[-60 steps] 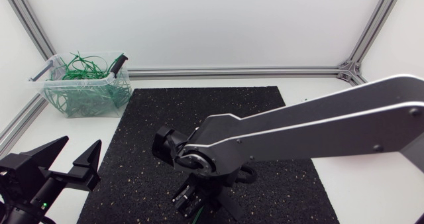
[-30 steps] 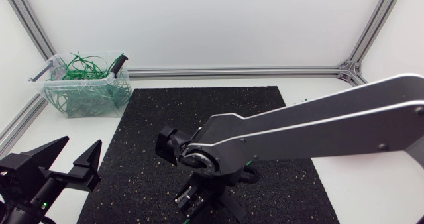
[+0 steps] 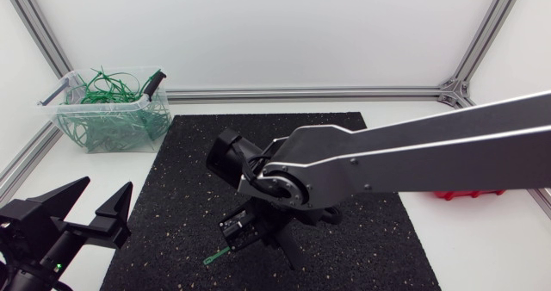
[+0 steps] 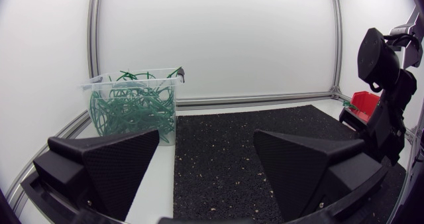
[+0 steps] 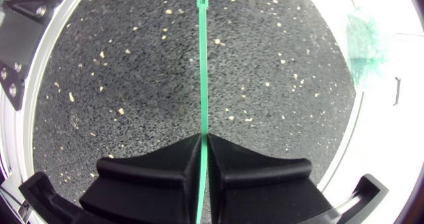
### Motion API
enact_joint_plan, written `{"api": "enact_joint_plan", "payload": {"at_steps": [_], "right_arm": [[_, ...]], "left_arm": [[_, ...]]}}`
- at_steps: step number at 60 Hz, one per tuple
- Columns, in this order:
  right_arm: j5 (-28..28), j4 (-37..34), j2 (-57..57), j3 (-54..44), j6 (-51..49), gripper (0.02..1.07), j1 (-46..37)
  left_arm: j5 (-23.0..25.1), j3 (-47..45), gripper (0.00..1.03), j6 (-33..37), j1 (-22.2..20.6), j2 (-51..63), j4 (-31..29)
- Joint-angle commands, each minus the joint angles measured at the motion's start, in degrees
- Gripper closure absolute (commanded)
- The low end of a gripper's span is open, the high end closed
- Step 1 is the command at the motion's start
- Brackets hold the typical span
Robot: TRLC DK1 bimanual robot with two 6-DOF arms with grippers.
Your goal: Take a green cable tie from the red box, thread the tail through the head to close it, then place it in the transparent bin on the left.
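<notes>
The right gripper (image 5: pixel 203 139) is clamped on one green cable tie (image 5: pixel 201 65). Both fingers pinch the strap, so it runs straight out ahead with its square head end free over the black mat (image 3: pixel 185 166). Good hold, I'd say: the head is left exposed for the threading, which is not yet done. The left gripper (image 3: pixel 105 189) sits by the mat's near left corner, fingers spread wide and holding nothing, likely ready to help. The red box (image 3: pixel 469 193) peeks out from behind the right arm. The transparent bin (image 3: pixel 110 110), heaped with green ties, stands at the far left.
</notes>
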Motion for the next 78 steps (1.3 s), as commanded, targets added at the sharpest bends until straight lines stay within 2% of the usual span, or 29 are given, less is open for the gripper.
{"api": "enact_joint_plan", "payload": {"at_steps": [1,21,38,51,52,57,62,67,70,78], "right_arm": [[-0.1,1.3,-2.3,-1.9,3.8,1.01,-0.6],[2.3,5.3,-8.0,-4.5,16.4,1.01,-1.5],[3.6,5.5,-12.6,-4.9,24.3,1.01,-2.1],[3.6,5.3,-14.5,-4.7,30.0,1.01,-2.8],[3.6,5.3,-14.9,-4.5,31.0,1.01,-2.8],[3.6,4.6,-15.4,-3.3,33.5,1.01,-3.2],[3.4,3.5,-15.8,-1.8,35.8,1.01,-4.0],[2.8,1.7,-15.8,0.2,38.8,1.01,-4.8],[2.7,1.2,-15.8,1.0,40.0,1.01,-4.9],[2.3,0.0,-16.0,3.2,43.3,1.01,-5.3]], "left_arm": [[0.0,-2.3,0.04,-1.0,-0.2,0.2,-1.0],[2.8,-0.2,0.04,-1.2,-0.3,0.2,-0.9],[5.9,7.2,0.04,-5.2,0.7,10.6,-0.3],[15.1,14.6,0.04,-10.5,7.7,19.2,-2.4],[16.9,16.0,0.04,-11.7,8.6,20.9,-2.6],[20.5,19.0,0.04,-14.5,9.8,24.6,-3.6],[22.8,20.9,0.04,-17.2,9.2,26.6,-3.7],[22.9,21.6,0.04,-19.6,7.7,27.0,-3.1],[22.9,22.6,0.04,-21.4,5.0,28.1,-2.8],[23.3,25.6,0.04,-25.4,1.3,32.2,-2.4]]}}
